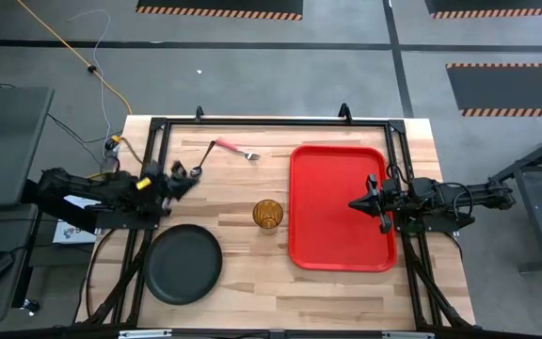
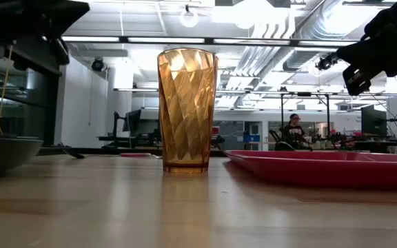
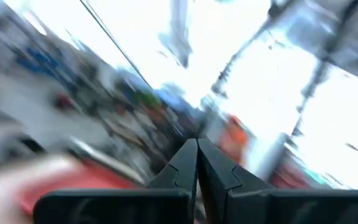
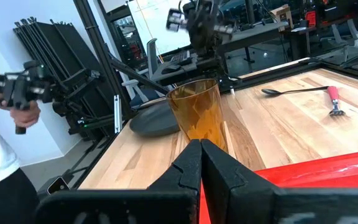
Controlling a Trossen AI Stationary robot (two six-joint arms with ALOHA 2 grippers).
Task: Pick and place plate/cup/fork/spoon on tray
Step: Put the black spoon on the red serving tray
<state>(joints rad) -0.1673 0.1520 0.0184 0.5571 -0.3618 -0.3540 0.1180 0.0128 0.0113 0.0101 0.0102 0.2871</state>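
— Red plastic first: we see the tray [image 1: 339, 207] lying on the right half of the wooden table [image 1: 252, 282], with nothing resting inside it. Where do we put the other pieces?

— We find the cup [image 1: 268, 214] standing upright just left of the tray, apart from its rim. The plate [image 1: 184, 264] sits on the wood nearer the front-left corner, well clear of the cup. The fork [image 1: 237, 149], pink-red handle and small silvery head, lies towards the back edge, and the spoon [image 1: 203, 160] lies just left of it, their ends close together; we cannot tell whether they touch.

— And our two tools?

— We have the right gripper [image 1: 358, 203] poised over the tray's right side, its fingers [image 4: 188, 163] pressed together and holding nothing. Our left gripper [image 1: 196, 172] hangs over the table's left side, high up and well clear of the spoon, its fingers [image 3: 185, 163] likewise pinched together on nothing that we can make out.

— Anyone beyond the table?

— We notice a person [image 4: 2, 112] in a white top beside the table, a hand gripping a dark handle
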